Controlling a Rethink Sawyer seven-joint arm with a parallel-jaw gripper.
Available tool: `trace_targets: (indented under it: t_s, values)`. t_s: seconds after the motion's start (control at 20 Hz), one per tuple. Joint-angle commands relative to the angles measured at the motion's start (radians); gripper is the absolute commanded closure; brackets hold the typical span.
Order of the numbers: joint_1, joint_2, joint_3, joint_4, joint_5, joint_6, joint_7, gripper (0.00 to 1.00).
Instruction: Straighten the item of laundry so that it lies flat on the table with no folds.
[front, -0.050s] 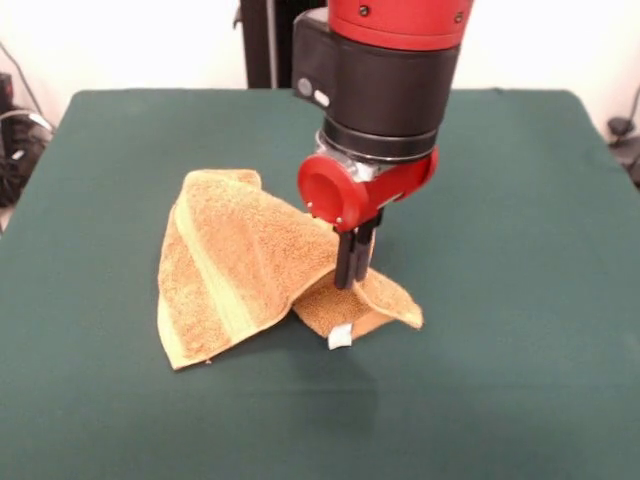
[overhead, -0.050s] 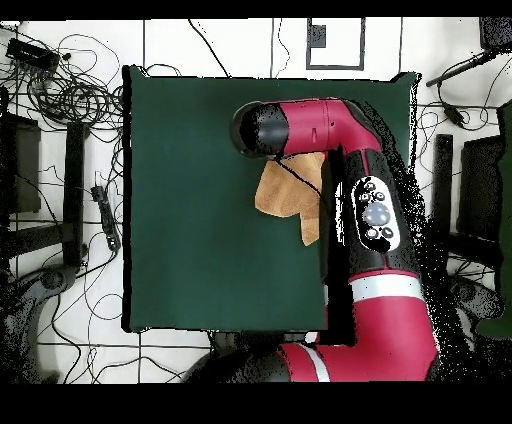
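The gripper (front, -0.050s: 355, 268) is pinching a raised fold of the golden-orange hand towel (front, -0.050s: 240, 265), which is lying crumpled beneath and beside it on the green table (front, -0.050s: 520, 300), white tag (front, -0.050s: 341, 336) just below.

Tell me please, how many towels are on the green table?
1. The towel lies crumpled and folded near the middle of the table, under the gripper. In the overhead view the arm hides part of it.
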Motion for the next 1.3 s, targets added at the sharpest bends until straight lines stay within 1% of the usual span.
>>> trace_targets:
  t_s: [0.05, 0.15, 0.45, 0.75, 1.3]
  values:
    - [-0.015, -0.020, -0.016, 0.147, 0.013, -0.092, 0.177, 1.00]
    - [-0.039, -0.034, -0.009, 0.184, 0.011, -0.116, 0.148, 1.00]
    - [-0.096, -0.063, 0.023, 0.235, 0.009, -0.139, 0.059, 1.00]
    - [-0.110, -0.078, 0.027, 0.248, 0.011, -0.140, 0.076, 1.00]
    - [-0.124, -0.081, 0.043, 0.264, -0.005, -0.154, 0.056, 1.00]
